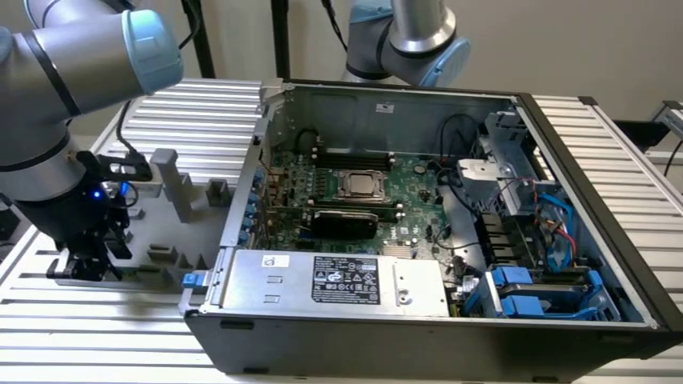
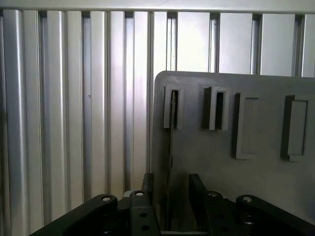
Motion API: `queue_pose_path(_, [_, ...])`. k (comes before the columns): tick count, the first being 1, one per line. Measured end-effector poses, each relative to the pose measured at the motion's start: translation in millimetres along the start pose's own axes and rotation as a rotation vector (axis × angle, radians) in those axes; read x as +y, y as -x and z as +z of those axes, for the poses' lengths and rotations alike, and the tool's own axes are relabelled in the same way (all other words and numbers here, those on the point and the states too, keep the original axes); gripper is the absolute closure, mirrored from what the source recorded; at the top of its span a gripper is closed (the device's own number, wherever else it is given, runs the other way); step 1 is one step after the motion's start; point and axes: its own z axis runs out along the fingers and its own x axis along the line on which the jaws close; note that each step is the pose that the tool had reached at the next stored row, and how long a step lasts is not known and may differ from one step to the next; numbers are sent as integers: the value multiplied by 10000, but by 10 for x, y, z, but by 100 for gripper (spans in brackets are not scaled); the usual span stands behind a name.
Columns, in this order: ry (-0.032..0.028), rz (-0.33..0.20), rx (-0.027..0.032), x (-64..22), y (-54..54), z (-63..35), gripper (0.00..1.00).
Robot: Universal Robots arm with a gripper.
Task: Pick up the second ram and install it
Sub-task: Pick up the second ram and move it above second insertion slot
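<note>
The second ram (image 2: 170,147) stands on edge in a slot of the grey holder tray (image 2: 266,196), so it appears as one thin dark line. My gripper (image 2: 171,179) is low over it, open, with one black finger (image 2: 149,189) on each side of the stick and a gap to both. In the exterior view the gripper (image 1: 89,264) is down at the grey holder tray (image 1: 171,232), at the exterior view's left of the open computer case (image 1: 427,336). The motherboard (image 1: 320,188) lies inside the case.
The tray has more upright slot blocks (image 2: 216,108) and a tall post (image 1: 171,180). A ribbed aluminium table (image 2: 74,123) lies under everything. A power supply box (image 1: 341,280) and blue drive brackets (image 1: 533,296) fill the case's front. A second robot arm (image 1: 411,40) stands behind the case.
</note>
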Motion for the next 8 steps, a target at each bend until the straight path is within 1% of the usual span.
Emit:
queue_pose_path(7, [6,1,0,16,0,45,58])
queue_pose_path(8, [8,1,2,16,0,46,60])
